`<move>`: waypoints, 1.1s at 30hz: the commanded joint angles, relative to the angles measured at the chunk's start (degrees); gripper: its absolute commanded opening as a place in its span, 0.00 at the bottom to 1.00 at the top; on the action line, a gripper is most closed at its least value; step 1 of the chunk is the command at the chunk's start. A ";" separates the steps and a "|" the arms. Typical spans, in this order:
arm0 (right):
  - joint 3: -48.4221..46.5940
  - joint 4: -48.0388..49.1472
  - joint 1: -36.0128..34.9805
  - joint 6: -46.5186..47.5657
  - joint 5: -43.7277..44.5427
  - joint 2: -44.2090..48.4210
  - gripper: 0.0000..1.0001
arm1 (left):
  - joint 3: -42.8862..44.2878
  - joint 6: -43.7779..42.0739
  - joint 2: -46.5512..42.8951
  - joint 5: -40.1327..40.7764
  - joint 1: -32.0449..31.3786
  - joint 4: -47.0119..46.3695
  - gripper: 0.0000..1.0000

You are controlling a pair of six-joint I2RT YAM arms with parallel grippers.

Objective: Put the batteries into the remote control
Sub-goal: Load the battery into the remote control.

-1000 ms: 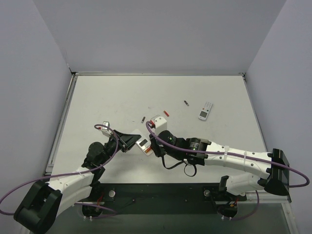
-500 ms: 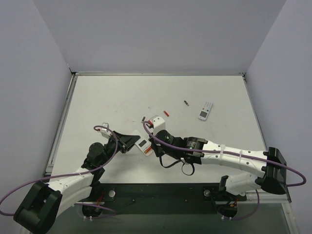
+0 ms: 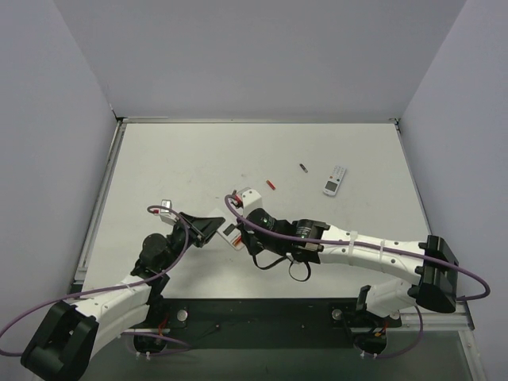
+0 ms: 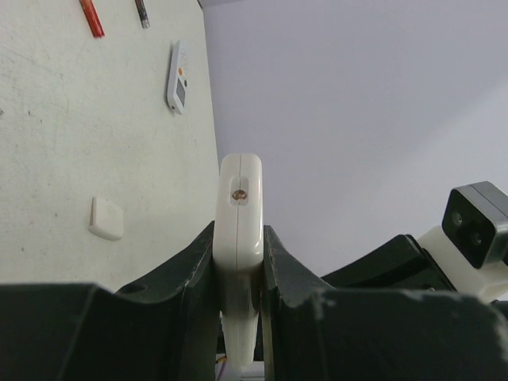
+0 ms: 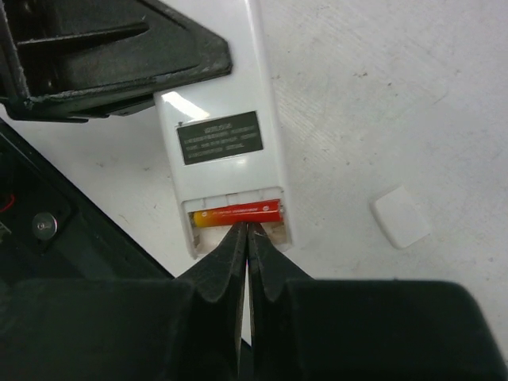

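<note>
In the right wrist view the remote control (image 5: 221,136) shows its white back with a dark label and an open battery bay. One red battery (image 5: 238,213) lies in the bay. My right gripper (image 5: 247,230) is shut and empty, its tips touching that battery. My left gripper (image 4: 240,238) is shut on the remote control (image 4: 240,198), holding it edge-on above the table. From above, the left gripper (image 3: 213,227) and right gripper (image 3: 242,225) meet at the remote (image 3: 232,235). The second red battery (image 3: 271,185) lies on the table behind them.
A white battery cover (image 5: 401,216) lies on the table beside the remote. A dark battery (image 3: 302,167) and a white-faced remote (image 3: 335,180) lie at the back right. The table's near edge and dark base rail (image 3: 262,313) are close below the arms.
Both grippers and the held remote have shifted slightly left and away from the near edge. The right arm has stretched further left, staying at the remote's open end.
</note>
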State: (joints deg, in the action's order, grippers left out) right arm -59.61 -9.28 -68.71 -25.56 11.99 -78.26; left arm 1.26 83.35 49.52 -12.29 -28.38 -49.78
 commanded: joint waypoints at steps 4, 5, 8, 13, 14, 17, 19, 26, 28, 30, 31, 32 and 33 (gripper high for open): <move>-1.82 -0.83 -0.81 -1.86 -7.59 -3.83 0.00 | -0.46 2.61 -2.58 0.16 -0.27 -13.68 0.00; -1.91 -0.83 -0.73 -1.86 -7.77 -3.92 0.00 | -0.47 2.52 -2.67 0.17 -0.27 -13.59 0.00; -1.47 -0.65 -0.02 -2.04 -7.94 -3.92 0.00 | -0.38 2.17 -3.20 -0.10 -0.27 -13.07 0.00; -1.73 0.40 0.07 0.06 -8.38 -2.61 0.00 | -0.38 0.33 -4.34 -0.01 -0.27 -9.39 0.00; -1.91 0.49 0.06 0.51 -9.43 -2.34 0.00 | -0.38 -1.25 -4.60 -0.10 -0.27 -8.41 0.00; -2.43 1.28 -0.02 2.70 -11.37 -0.23 0.02 | -0.46 -5.11 -5.57 0.60 -0.18 -3.67 0.00; -2.79 1.19 -0.02 3.59 -11.46 1.60 0.07 | -0.90 -6.62 -6.18 1.13 -0.18 -1.12 0.00; -2.09 -0.74 1.99 4.03 -12.17 7.15 0.30 | -1.26 -8.38 -5.40 1.92 0.26 -0.40 0.00; -1.30 -0.83 4.18 3.33 -12.16 8.90 0.34 | -1.26 -8.38 -5.13 1.84 0.26 -0.76 0.00; -0.15 -0.65 5.85 2.54 -13.12 9.61 0.39 | -1.26 -8.21 -5.13 1.57 0.26 -1.02 0.00; 0.20 -0.22 6.82 2.10 -15.74 9.88 0.41 | -1.26 -7.94 -5.13 1.48 0.26 -1.28 0.00; 1.33 0.22 9.27 1.49 -17.25 9.97 0.43 | -1.26 -7.77 -5.05 1.48 0.26 -1.55 0.00; 2.04 0.83 10.42 0.96 -19.09 9.97 0.44 | -1.26 -7.50 -5.04 1.40 0.26 -1.72 0.00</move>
State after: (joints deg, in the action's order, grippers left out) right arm -60.38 -9.15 -62.96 -22.61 -1.50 -69.58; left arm 1.04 75.94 44.51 -10.87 -28.38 -48.36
